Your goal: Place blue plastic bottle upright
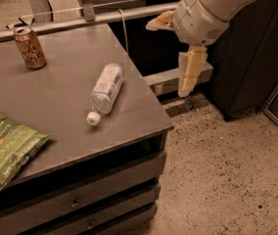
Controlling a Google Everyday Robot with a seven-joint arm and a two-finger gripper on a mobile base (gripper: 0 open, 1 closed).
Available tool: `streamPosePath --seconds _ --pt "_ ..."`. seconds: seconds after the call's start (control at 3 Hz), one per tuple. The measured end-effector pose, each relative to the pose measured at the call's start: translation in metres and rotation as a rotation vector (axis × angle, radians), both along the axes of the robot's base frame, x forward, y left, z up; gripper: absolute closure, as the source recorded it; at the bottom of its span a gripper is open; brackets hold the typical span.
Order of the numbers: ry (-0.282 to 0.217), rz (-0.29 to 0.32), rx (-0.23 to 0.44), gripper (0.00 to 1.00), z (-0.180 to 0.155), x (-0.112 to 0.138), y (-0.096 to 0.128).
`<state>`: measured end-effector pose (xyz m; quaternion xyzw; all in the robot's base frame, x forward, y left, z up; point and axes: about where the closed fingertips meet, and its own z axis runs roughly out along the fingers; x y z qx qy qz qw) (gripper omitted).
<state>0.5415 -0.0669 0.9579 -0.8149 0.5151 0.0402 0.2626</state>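
Blue plastic bottle [104, 89] — lying flat on surface [56, 97]; gripper [167, 58] beyond edge, jaws apart, empty — approach step, grasp needed next

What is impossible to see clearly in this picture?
Camera view:
- Chip bag: cut off by the left edge.
- Bottle label, can label: print too small to read.
- Arm above the open end effector, which hangs right of the table: cut off by the top edge.

We read "JALAPE…" on green chip bag [7, 148], bench [60, 106] left. Can [30, 48] script, blue plastic bottle [105, 89] label illegible to us. Tool [167, 58] hangs beyond bench's right edge.
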Motion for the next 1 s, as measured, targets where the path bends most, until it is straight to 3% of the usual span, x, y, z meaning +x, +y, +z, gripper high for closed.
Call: streamPosePath --seconds 0.33,0.67,1.0 --pt "0.002 -0.005 0.001 0.0 0.0 0.0 0.0" --pt "-0.014 0.067 -0.007 0.0 -0.001 0.001 0.012" --pt "-0.014 0.214 -0.017 0.0 -0.021 0.02 0.039"
